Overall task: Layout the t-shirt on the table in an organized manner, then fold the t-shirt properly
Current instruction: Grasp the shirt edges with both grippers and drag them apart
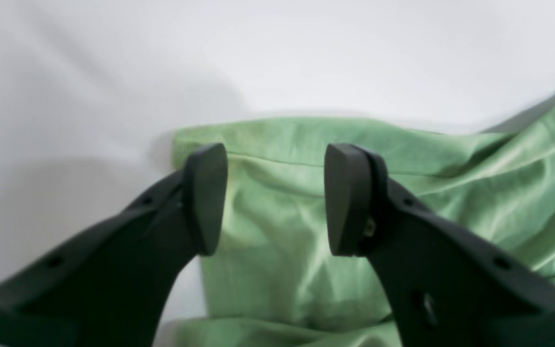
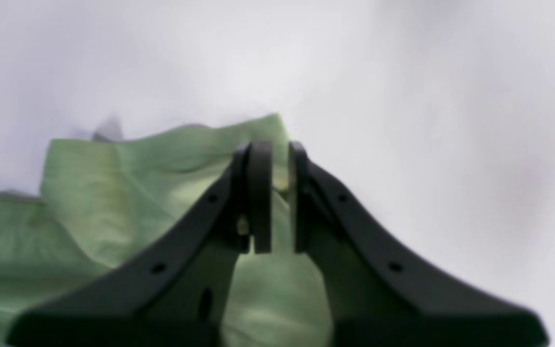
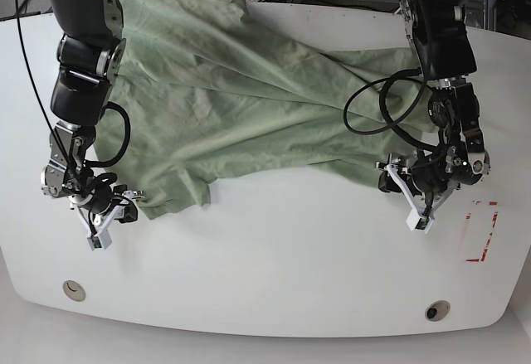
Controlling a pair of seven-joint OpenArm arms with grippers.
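Layout step: right gripper [image 2: 277, 197] pinches a t-shirt [image 3: 241, 99] corner, fingers nearly together; left gripper [image 1: 275, 200], fingers apart, straddles the hem, likely poised to grip and spread.

Robotics lab: two cabled arms [image 3: 431, 41], white table [image 3: 274, 273].

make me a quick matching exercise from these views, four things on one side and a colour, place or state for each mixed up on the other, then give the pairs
Things:
1. left gripper
2. right gripper
3. t-shirt
4. red marking

Descriptions:
A. pale green, wrinkled, spread over the far half of the table
B. jaws wide apart above a sleeve hem
C. on the white tabletop near the base view's right edge
D. jaws nearly closed with a fold of green fabric between them

Pairs: 1-B, 2-D, 3-A, 4-C
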